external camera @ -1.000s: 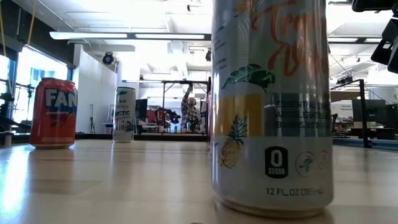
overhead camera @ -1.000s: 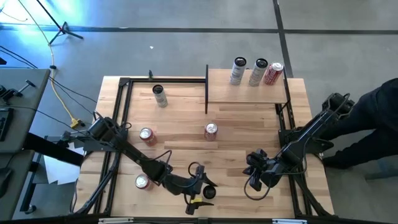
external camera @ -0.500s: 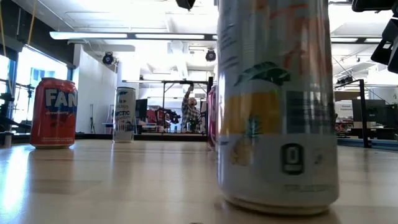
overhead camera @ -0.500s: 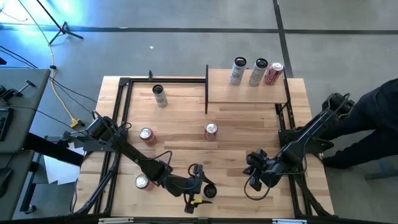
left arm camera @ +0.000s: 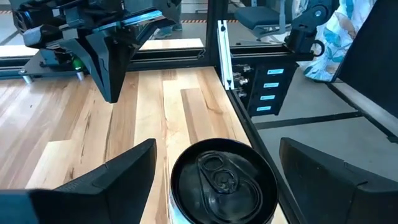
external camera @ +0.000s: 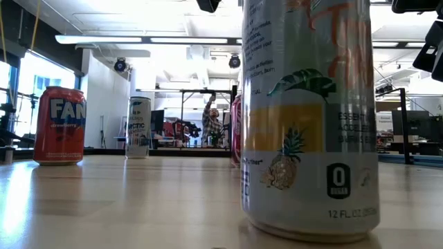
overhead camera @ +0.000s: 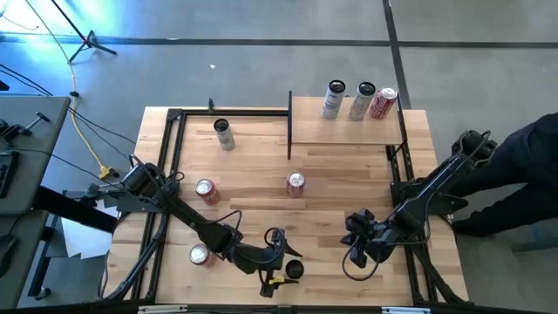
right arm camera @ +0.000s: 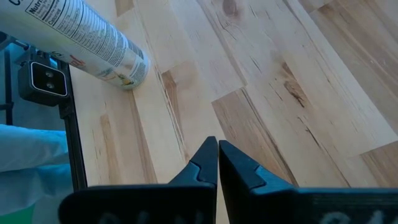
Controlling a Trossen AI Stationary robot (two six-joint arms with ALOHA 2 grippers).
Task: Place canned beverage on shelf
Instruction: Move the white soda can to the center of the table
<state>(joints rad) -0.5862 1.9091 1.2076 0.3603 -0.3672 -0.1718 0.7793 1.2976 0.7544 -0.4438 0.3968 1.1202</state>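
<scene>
A tall white canned beverage (external camera: 308, 117) with a pineapple print and a dark top (left arm camera: 222, 180) stands at the table's near edge, between the fingers of my left gripper (overhead camera: 290, 265), which is open around it. My right gripper (overhead camera: 356, 239) hangs shut and holding nothing over the near right of the table, to the can's right. The shelf (overhead camera: 349, 129), a light-wood board in a black frame, stands at the far right with three cans (overhead camera: 363, 100) upright on it. My left gripper has the can between its two open fingers (left arm camera: 118, 177), just below the dark top rim (left arm camera: 177, 171). The fingers come nearly level from the table's left. The can stands almost upright with its base (external camera: 304, 232) at the tabletop.
Loose cans stand on the table: a slim dark-topped one (overhead camera: 224, 133) far left, red ones at the left (overhead camera: 207, 189), centre (overhead camera: 296, 183) and near left (overhead camera: 200, 255). A black frame (overhead camera: 166, 174) edges the table. A person in dark clothes (overhead camera: 532, 166) is at the right.
The can between my left gripper's fingers has turned a little about its upright line: in the low view its pineapple print has moved across the face. It has also tipped slightly, as has the left gripper. Its place on the table is the same.
</scene>
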